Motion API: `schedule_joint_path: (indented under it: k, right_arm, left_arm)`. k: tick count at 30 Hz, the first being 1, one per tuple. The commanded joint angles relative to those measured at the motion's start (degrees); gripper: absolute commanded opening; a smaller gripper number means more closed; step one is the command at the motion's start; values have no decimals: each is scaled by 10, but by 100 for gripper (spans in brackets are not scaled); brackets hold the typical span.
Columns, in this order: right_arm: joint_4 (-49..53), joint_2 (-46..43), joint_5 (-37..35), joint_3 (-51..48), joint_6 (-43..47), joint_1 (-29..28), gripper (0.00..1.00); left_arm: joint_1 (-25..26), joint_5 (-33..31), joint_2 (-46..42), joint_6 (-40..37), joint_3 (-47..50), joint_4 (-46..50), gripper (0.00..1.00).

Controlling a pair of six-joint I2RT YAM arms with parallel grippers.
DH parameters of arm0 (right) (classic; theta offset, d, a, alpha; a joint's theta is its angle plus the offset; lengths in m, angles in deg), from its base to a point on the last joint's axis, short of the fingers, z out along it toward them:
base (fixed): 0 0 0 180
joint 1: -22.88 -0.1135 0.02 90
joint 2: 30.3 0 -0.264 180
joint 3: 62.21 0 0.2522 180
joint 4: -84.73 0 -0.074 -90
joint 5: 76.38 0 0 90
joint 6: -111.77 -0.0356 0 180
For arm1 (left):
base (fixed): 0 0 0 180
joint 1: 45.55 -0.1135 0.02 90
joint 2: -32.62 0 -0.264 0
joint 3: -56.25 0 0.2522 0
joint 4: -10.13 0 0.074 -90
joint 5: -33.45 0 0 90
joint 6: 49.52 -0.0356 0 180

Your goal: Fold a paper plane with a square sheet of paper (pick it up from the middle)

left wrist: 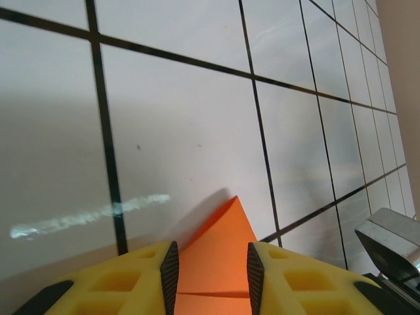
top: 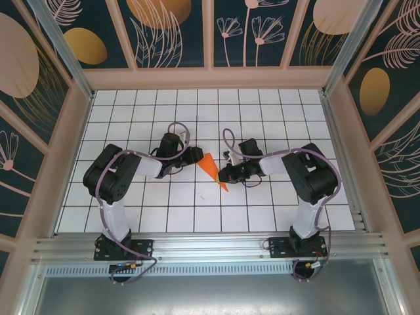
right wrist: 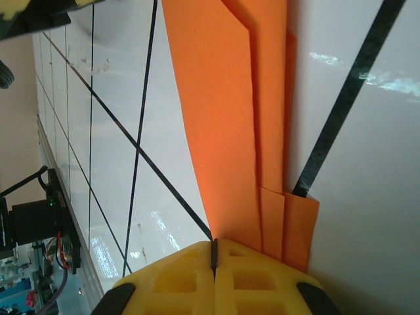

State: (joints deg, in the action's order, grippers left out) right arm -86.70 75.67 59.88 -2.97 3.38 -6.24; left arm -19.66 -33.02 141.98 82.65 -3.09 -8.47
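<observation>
Orange paper plane (top: 211, 167) lies on gridded table (top: 262, 111); patterned walls (top: 170, 33) surround.

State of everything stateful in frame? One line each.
paper plane: folded into a narrow, pointed, layered shape, lying on the table between the two grippers.
left gripper: open, with the plane's wide end in the gap between its jaws.
right gripper: shut at the plane's layered end; cannot tell whether it pinches the paper.
</observation>
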Motion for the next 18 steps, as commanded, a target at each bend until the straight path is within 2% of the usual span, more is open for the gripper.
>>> schedule_joint_path:
  k: [1, 6, 12, 18]
  right_arm:
    - [70, 33, -81, -24, 4, 15, 0]
    - [74, 31, -77, -12, -5, 15, 0]
    - [81, 32, -81, -2, -25, 13, 0]
    - [94, 15, -107, -10, -15, 13, 0]
  left_arm:
    - [-23, -21, -10, -27, -13, 18, 38]
    - [-23, -34, -69, -29, -27, 72, 40]
    - [-16, -49, -191, 42, 25, 80, 38]
    - [41, -125, -304, 72, 66, 144, 38]
